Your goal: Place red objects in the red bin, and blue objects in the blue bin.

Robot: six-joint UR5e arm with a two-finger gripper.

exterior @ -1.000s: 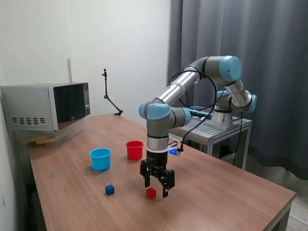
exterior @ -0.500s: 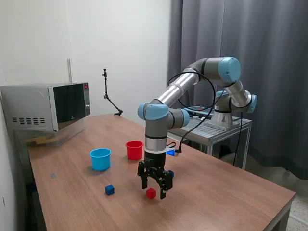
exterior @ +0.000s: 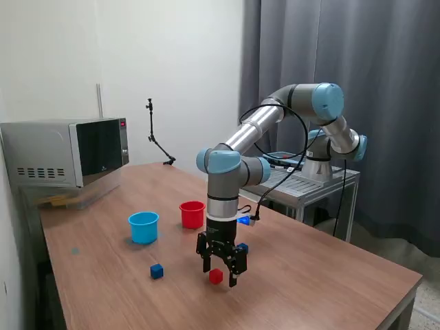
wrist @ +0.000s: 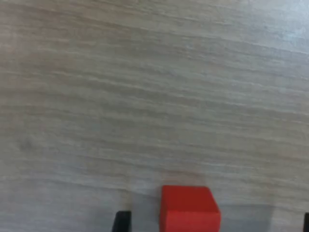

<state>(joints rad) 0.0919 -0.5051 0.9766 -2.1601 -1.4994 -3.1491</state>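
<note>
Red, solid and sharp-edged, a small cube (exterior: 216,276) (wrist: 189,210) lies on the matte wood-grain table (exterior: 309,275), between the spread fingers of the black tool (exterior: 220,270), untouched by either.

This looks like a robotics lab: a grey-and-blue jointed robot arm (exterior: 275,127) mounted beside a bare wooden table (exterior: 323,268), grey floor-length curtains (exterior: 357,82), plain white walls, a silver microwave oven (exterior: 65,152).
</note>
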